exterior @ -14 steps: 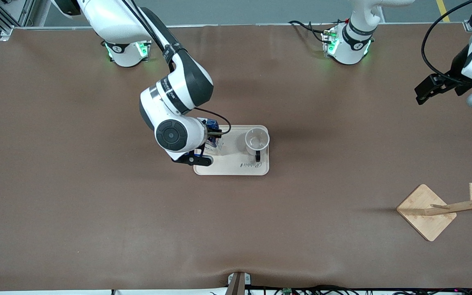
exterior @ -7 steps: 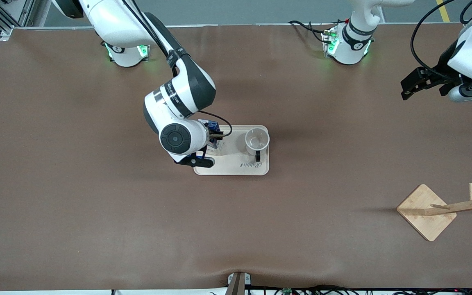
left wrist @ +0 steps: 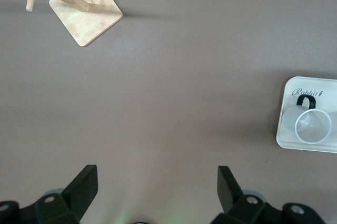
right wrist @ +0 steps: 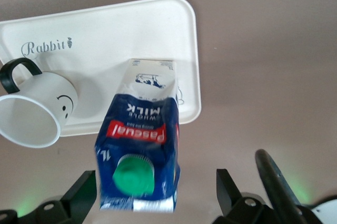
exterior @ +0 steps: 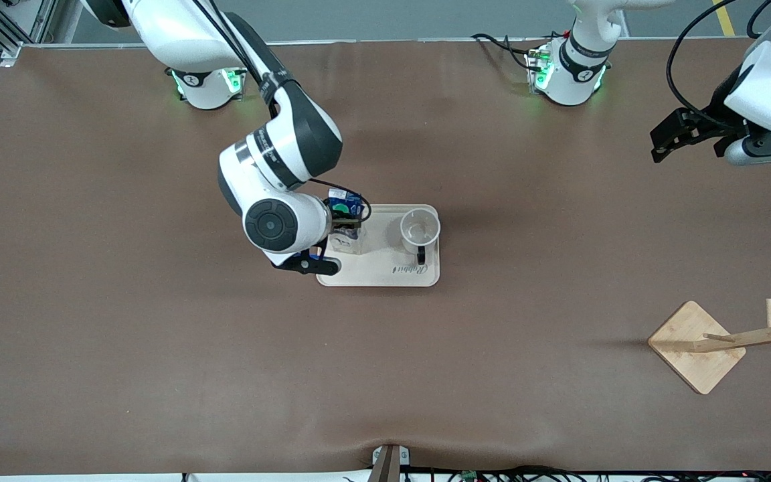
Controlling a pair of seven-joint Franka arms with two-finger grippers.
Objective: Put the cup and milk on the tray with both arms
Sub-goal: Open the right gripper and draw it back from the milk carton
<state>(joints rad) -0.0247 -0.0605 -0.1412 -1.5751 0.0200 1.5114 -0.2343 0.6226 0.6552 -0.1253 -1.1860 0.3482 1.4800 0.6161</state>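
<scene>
— Tray (exterior: 385,274): cup (exterior: 419,229), milk (exterior: 345,227) both standing on it?
— Yes. Right gripper (right wrist: 152,195) spread wide around the carton, gripping nothing; should lift clear. Left gripper (left wrist: 158,182) open, empty, waiting over bare table.

Tray (exterior: 385,276): you have bare room between milk (exterior: 345,231) and cup (exterior: 419,230).
Right gripper (right wrist: 158,195): straddles the milk (fingers apart).
Table: open elsewhere.

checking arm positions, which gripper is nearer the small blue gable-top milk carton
Right. The right gripper is open right above the milk carton standing on the cream tray; the left gripper waits over bare table at the left arm's end.
</scene>
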